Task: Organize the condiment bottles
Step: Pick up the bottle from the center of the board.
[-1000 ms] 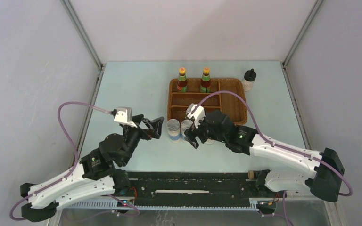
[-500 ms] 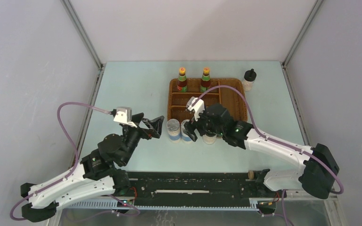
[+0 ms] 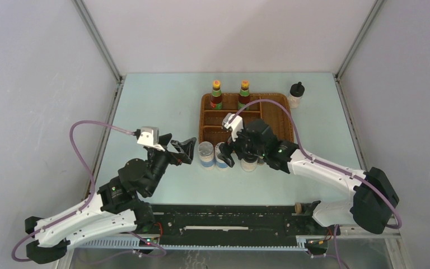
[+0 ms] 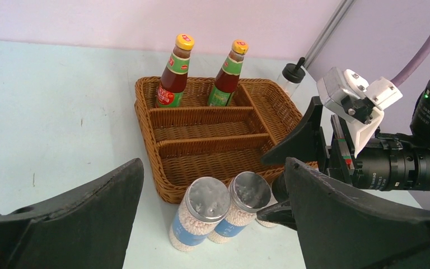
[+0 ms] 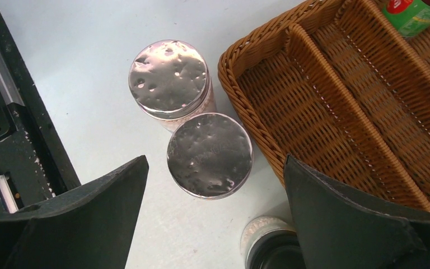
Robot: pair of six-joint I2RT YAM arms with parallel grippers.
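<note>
Two silver-topped blue-white shakers (image 3: 205, 155) (image 3: 220, 156) stand side by side just in front of the wicker tray (image 3: 202, 120). My right gripper (image 3: 231, 156) is open and hovers over the right shaker (image 5: 210, 155), which sits between its jaws; the other shaker (image 5: 169, 78) is beyond. A white black-capped bottle (image 3: 249, 163) stands by its right finger. My left gripper (image 3: 185, 149) is open and empty, left of the shakers (image 4: 201, 212). Two yellow-capped sauce bottles (image 3: 216, 94) (image 3: 244, 94) stand in the tray's back compartment. A second black-capped bottle (image 3: 296, 94) stands right of the tray. No tiny dark bottles show.
The tray's long middle compartments (image 5: 336, 112) hold nothing. A small brown object (image 3: 299, 208) lies by the right arm's base. The black rail (image 3: 229, 224) runs along the near edge. Grey walls close in on both sides.
My right arm has moved away from the near edge toward the tray, bringing its open gripper over the right shaker. My left arm has barely shifted.
</note>
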